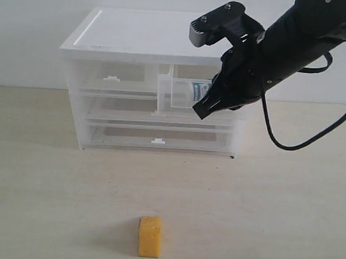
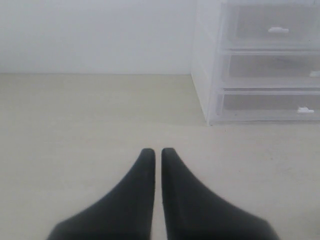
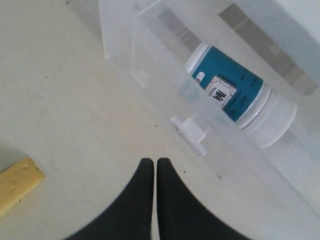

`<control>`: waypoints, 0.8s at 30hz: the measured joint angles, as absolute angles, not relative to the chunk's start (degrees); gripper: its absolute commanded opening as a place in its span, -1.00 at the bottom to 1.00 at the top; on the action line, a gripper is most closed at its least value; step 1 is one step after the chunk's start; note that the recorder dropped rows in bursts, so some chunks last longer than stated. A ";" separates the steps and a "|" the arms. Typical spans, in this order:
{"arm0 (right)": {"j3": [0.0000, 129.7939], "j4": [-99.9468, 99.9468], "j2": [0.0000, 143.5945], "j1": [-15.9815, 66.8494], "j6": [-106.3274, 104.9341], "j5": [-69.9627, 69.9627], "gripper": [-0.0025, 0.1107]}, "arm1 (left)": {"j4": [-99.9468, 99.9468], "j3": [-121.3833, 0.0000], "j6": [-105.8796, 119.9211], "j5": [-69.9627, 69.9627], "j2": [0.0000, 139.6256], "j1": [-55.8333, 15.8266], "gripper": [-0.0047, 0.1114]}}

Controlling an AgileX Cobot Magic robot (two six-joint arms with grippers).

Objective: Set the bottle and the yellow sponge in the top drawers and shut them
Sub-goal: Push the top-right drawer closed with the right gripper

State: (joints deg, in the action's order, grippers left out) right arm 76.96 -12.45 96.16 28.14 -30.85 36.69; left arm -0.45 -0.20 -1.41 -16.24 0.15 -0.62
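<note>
A plain white wall [image 1: 31, 28] fills the back of the scene and meets a pale beige, faintly grained tabletop [image 1: 49, 180] along a straight line. A white-topped cabinet [image 1: 138, 37] of translucent plastic stands close to the wall, its two full-width lower drawers [image 1: 125, 132] pushed in. The light is soft and even, leaving only faint shadows at the cabinet's foot.

Pale beige worktop [image 1: 49, 180] takes up the whole lower half of the exterior view, with a plain white wall [image 1: 37, 23] up top. A white-topped cabinet [image 1: 138, 34] sits upper middle. Its two full-width lower drawers [image 1: 122, 132] are see-through and pushed in, each with a small white tab handle.
</note>
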 measured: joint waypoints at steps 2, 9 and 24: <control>76.96 -12.45 97.01 28.14 -30.85 33.62 -0.96 | -0.45 -0.20 -1.41 -16.24 0.15 -0.62 -0.84; 76.96 -11.49 98.75 28.14 -30.85 23.55 -0.96 | -0.45 -0.20 -1.41 -16.24 0.15 -0.62 -0.84; 76.78 -9.94 103.55 28.14 -30.85 8.40 -0.96 | -0.45 -0.20 -1.41 -16.24 0.15 -0.62 -0.84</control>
State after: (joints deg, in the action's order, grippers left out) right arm 76.78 -9.94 103.55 28.14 -30.85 8.40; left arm -0.45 -0.20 -1.41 -16.24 0.15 -0.62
